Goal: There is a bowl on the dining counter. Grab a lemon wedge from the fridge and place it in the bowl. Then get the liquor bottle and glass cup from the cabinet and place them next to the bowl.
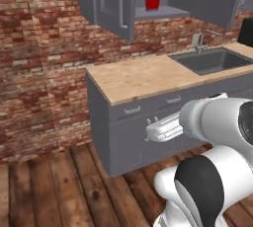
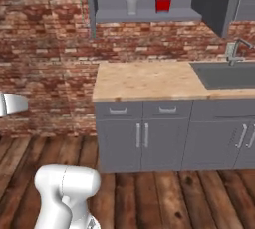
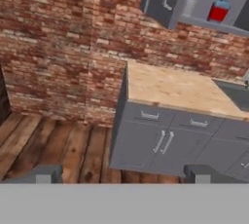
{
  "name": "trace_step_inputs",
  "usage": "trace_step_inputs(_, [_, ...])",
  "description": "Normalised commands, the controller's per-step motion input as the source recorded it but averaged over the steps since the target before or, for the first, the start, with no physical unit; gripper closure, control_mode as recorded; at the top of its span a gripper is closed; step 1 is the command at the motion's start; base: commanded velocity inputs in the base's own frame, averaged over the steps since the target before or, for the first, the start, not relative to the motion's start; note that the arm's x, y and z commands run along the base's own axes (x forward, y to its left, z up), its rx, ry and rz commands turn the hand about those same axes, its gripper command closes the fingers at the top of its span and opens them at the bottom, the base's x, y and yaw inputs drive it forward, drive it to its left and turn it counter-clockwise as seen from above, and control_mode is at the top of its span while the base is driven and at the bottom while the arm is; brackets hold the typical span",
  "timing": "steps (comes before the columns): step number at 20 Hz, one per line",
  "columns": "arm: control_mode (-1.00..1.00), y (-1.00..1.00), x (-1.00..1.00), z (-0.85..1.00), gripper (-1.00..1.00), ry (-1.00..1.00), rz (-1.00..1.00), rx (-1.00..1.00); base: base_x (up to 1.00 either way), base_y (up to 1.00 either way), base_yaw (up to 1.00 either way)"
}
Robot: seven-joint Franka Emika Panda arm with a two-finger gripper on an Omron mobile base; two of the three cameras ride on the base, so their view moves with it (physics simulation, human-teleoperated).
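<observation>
The cabinet (image 2: 144, 15) on the brick wall stands open, its doors swung outward. On its grey shelf the liquor bottle (image 2: 163, 0) holds red liquid under a black cap, and the glass cup (image 2: 131, 6) stands a little to its left. Both also appear in the hand view, liquor bottle (image 3: 220, 9) and glass cup (image 3: 189, 7), far up and to the right. My gripper (image 3: 122, 174) is open, its fingers wide apart with nothing between them, well short of the cabinet and low before the counter. The bowl, lemon wedge, fridge and dining counter are out of view.
Below the cabinet runs a wood-topped counter (image 2: 149, 79) with grey drawers and doors. A sink (image 2: 224, 73) and faucet (image 2: 231, 51) sit at its right. The left cabinet door (image 1: 121, 4) juts out toward me. Wooden plank floor (image 2: 149, 198) lies in front.
</observation>
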Motion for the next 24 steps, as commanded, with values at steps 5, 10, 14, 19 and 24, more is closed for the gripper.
trace_step_inputs(5, [1.00, 0.00, 0.00, 0.00, -1.00, 0.00, 0.00, 0.00, 0.31, -0.95, 0.29])
trace_step_inputs(10, [1.00, 0.00, 0.00, 0.00, -1.00, 0.00, 0.00, 0.00, 0.40, -0.84, 0.27])
trace_step_inputs(14, [1.00, 0.00, 0.00, 0.00, -1.00, 0.00, 0.00, 0.00, 0.33, -0.67, 0.25])
trace_step_inputs(19, [1.00, 0.00, 0.00, 0.00, -1.00, 0.00, 0.00, 0.00, 0.07, -0.21, 0.10])
trace_step_inputs(24, [1.00, 0.00, 0.00, 0.00, -1.00, 0.00, 0.00, 0.00, 0.39, -0.02, 0.00])
